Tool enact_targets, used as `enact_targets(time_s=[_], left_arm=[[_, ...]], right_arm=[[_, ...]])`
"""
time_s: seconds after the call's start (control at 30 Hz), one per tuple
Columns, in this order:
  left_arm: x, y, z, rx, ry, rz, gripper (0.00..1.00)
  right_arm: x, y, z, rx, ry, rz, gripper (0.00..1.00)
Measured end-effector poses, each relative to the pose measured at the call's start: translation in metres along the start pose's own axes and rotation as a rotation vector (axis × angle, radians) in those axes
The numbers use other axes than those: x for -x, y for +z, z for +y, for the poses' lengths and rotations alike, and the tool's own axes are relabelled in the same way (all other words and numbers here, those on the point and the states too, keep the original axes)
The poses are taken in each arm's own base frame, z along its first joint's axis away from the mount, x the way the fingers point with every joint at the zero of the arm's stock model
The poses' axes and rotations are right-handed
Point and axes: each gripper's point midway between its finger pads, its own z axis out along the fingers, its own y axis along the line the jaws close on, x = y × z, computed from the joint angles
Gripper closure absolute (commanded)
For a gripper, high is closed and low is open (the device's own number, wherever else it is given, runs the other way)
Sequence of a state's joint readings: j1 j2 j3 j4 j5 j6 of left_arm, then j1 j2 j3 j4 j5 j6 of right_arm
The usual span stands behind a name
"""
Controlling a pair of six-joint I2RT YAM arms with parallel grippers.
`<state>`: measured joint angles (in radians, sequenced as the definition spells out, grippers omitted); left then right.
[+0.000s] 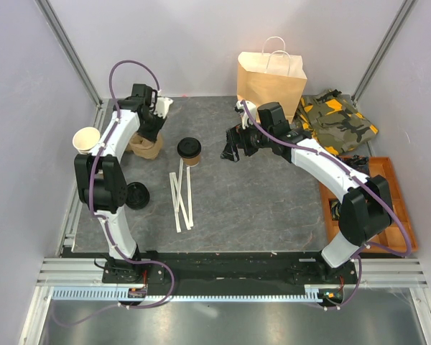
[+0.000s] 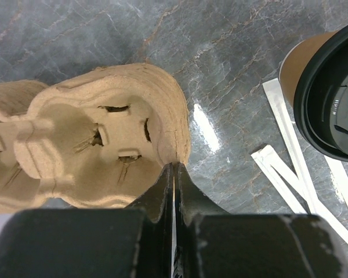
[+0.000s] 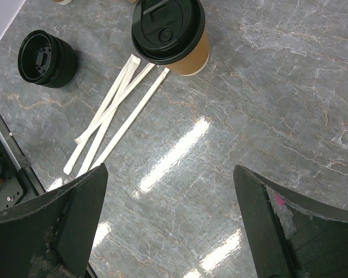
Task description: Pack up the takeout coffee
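Left end effector (image 2: pixel 174 169) is clamping shut on the moulded brown pulp carrier (image 2: pixel 104 133), likely fetching it for the black-lidded kraft paper cup (image 3: pixel 173 36); right end effector (image 3: pixel 168 176) is hovering wide open, empty.

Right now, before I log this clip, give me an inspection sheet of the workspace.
Surface: grey marbled table, glare, no spills seen.
Job's things: takeout coffee upright, lidded, mid-table; paper bag standing at the back.
Clutter: pulp cup carrier, wrapped straws, black lids, cup stack, camouflage cloth, wooden tray.
Fingers: left fingers shut at the carrier's rim; right fingers wide open, empty, above the table.
Cables: purple cables looped along both arms, none seen snagged.
Surroundings: plain enclosure walls; nothing else seen.
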<state>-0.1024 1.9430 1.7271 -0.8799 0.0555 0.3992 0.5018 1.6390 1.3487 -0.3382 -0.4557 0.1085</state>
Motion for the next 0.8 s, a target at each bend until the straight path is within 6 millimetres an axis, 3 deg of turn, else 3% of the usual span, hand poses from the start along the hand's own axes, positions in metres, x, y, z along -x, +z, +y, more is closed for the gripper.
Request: enact_targets(time_s=[0.33, 0.8], left_arm=[[0.028, -0.036, 0.009, 0.041, 0.006, -0.107, 0.98], [0.047, -0.056, 0.012, 0.047, 0.011, -0.175, 0.98]], right_arm=[[0.000, 0.000, 0.000, 0.003, 0.000, 0.000, 0.02], [0.000, 0.000, 0.003, 0.016, 0.007, 0.001, 0.02]])
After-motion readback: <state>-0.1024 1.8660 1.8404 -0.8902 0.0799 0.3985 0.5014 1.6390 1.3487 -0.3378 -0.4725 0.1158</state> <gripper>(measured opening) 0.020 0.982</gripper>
